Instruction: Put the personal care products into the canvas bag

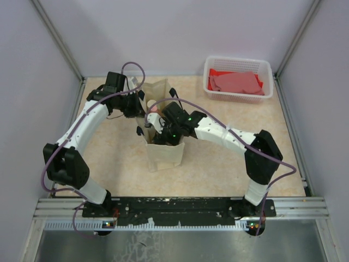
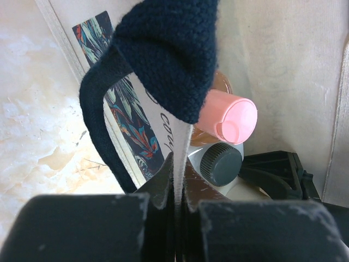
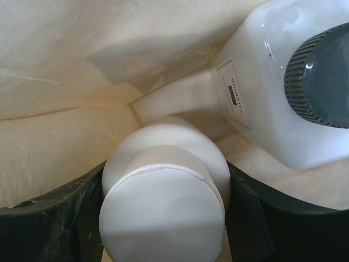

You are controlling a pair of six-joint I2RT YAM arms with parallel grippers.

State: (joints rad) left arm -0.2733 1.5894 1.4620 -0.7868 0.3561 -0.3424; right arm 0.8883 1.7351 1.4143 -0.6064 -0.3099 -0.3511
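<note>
The beige canvas bag (image 1: pixel 163 155) stands upright at mid-table. My left gripper (image 1: pixel 143 106) is shut on the bag's rim (image 2: pixel 182 153), beside a navy handle (image 2: pixel 169 49). Inside the bag, the left wrist view shows the orange bottle's pink cap (image 2: pixel 232 117) and the white square bottle's dark cap (image 2: pixel 221 162). My right gripper (image 1: pixel 158 128) reaches into the bag and is shut on the cream round bottle (image 3: pixel 163 202), low between the bag walls (image 3: pixel 65 147). The white square bottle (image 3: pixel 256 109) stands just behind it. The olive-green bottle is hidden.
A white mesh basket (image 1: pixel 238 61) holding a red cloth (image 1: pixel 234 82) stands at the back right. Grey walls close in the table on three sides. Both arms arch over the table toward the bag.
</note>
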